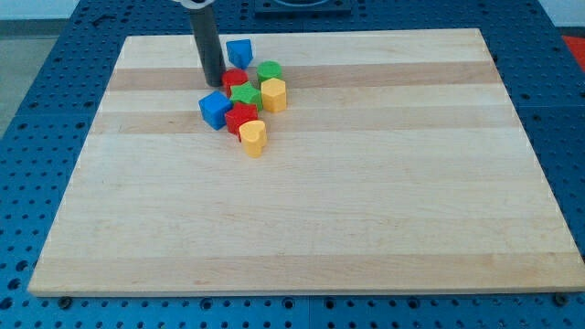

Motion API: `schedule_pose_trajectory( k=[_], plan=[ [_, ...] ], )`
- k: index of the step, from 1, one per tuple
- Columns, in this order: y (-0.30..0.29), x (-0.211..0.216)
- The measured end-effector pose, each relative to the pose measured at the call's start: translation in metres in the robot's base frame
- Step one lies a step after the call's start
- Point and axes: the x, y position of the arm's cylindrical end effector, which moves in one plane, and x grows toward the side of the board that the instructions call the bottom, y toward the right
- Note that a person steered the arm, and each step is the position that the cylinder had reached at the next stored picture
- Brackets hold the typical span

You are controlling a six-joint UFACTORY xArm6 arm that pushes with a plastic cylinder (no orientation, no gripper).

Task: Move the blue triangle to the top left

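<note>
Blue triangle [239,52] sits at one o'clock from the tip [213,84] — no fingers, just a rod — so it should circle right, then push left gently.

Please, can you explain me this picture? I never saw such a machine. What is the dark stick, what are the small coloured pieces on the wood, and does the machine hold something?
There is one picture, from a single camera looking down at a slant on a wooden board. The dark stick is the end of a robot arm. It has no hand, so it holds nothing; it only pushes things with my tip.

Near the view's top, left of centre, lie eight small blocks. The blue triangle sits slightly apart at the top. Below it are a red block, a green block, a green star, a yellow block, a blue cube, another red block and a yellow heart.

My tip stands left of the upper red block, below and left of the blue triangle.
</note>
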Motion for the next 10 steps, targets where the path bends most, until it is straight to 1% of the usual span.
schedule_pose_trajectory(
  k=[2, 3, 4, 5, 6, 7, 10],
  plan=[
    [0.05, -0.001],
    [0.05, -0.019],
    [0.05, -0.05],
    [0.031, -0.063],
    [-0.004, -0.065],
    [-0.022, -0.067],
    [-0.038, -0.067]
  ],
)
